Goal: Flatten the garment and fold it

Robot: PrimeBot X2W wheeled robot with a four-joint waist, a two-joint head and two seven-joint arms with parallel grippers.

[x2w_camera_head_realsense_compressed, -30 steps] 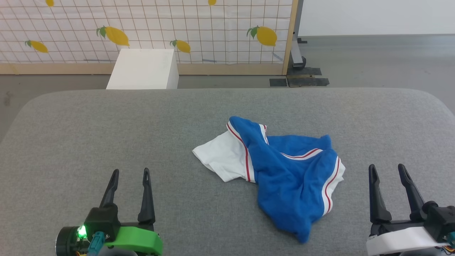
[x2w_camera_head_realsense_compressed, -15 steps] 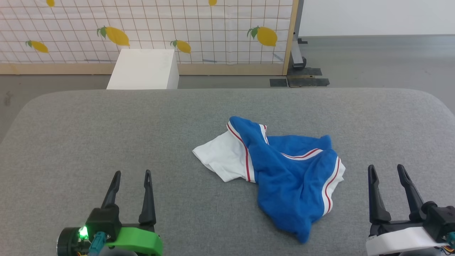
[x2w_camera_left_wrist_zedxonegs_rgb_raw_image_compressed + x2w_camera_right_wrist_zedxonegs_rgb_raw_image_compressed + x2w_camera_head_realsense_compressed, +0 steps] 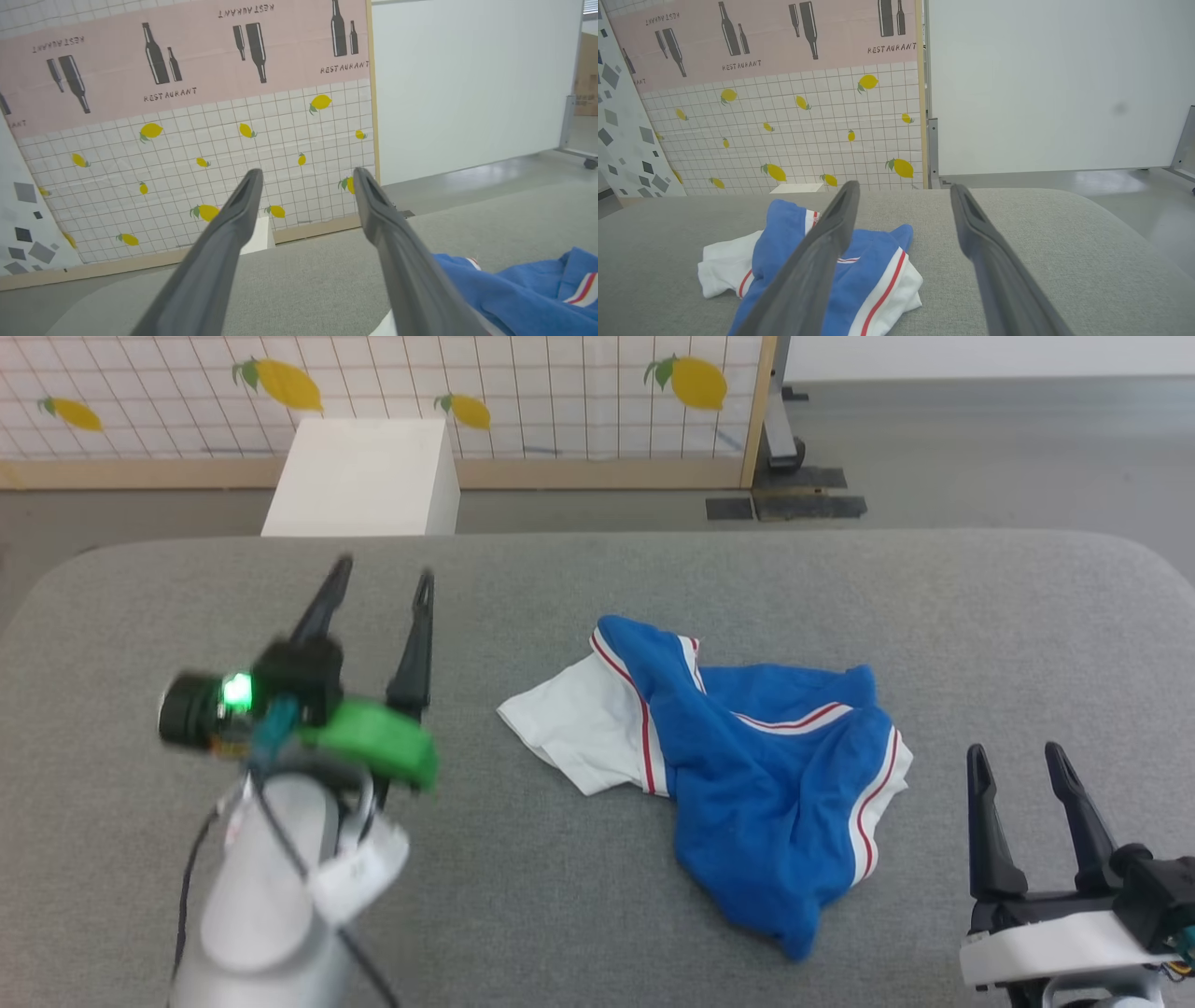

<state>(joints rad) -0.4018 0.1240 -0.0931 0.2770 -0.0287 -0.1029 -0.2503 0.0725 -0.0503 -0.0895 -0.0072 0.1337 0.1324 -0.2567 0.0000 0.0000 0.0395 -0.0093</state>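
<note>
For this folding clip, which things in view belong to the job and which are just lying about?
Job: blue jersey shirt, crumpled on the grey padded table; left gripper and right gripper, both open, empty.
Lying about: white box and lemon-print panel, beyond the table.

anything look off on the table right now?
Only the garment: crumpled in a heap on the table, blue body folded over itself, one white sleeve poking out toward the robot's left. No tear or spill visible. The left claw and right claw are open, clear of it.
</note>
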